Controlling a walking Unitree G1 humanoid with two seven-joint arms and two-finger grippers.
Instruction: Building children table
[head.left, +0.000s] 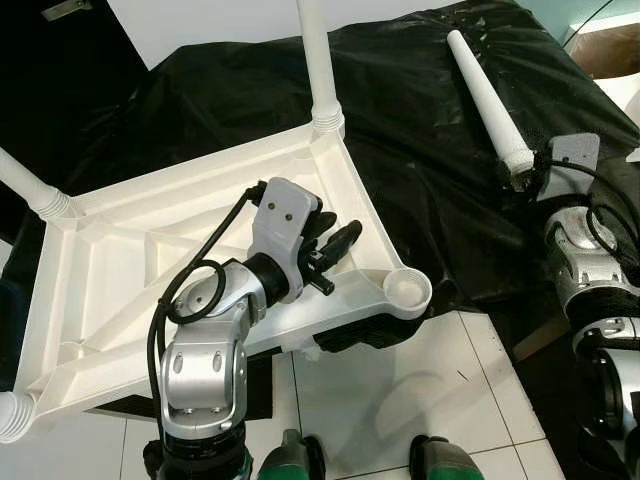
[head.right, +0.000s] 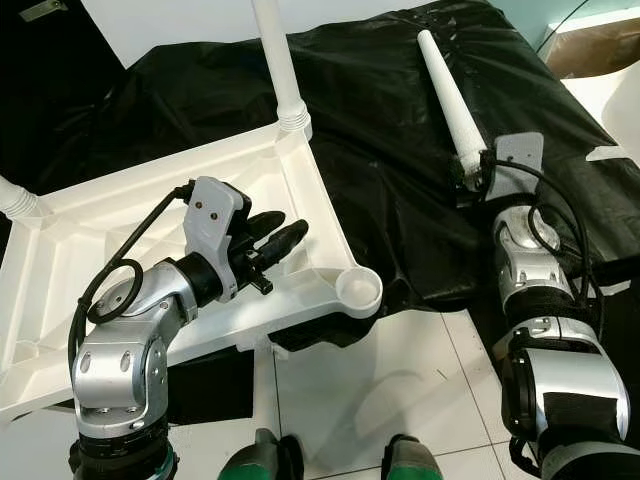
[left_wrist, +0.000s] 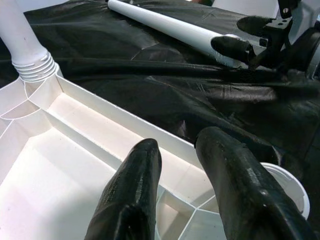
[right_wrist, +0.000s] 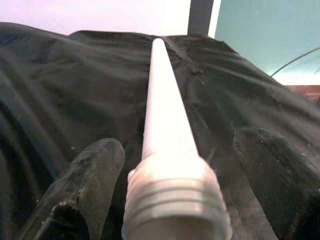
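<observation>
Three legs in upturned tabletop (head.left: 200, 260); near-corner empty socket (head.left: 408, 290) left. Right tool (right_wrist: 170, 200) wide around loose leg (head.left: 485, 95); left tool (left_wrist: 185, 190) narrow, empty, beside socket.

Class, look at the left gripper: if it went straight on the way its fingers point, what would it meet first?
Probably the side rail of the upturned table. The left gripper hangs open over that rail, pointing toward the black sheet beyond; depth is unclear.
</observation>
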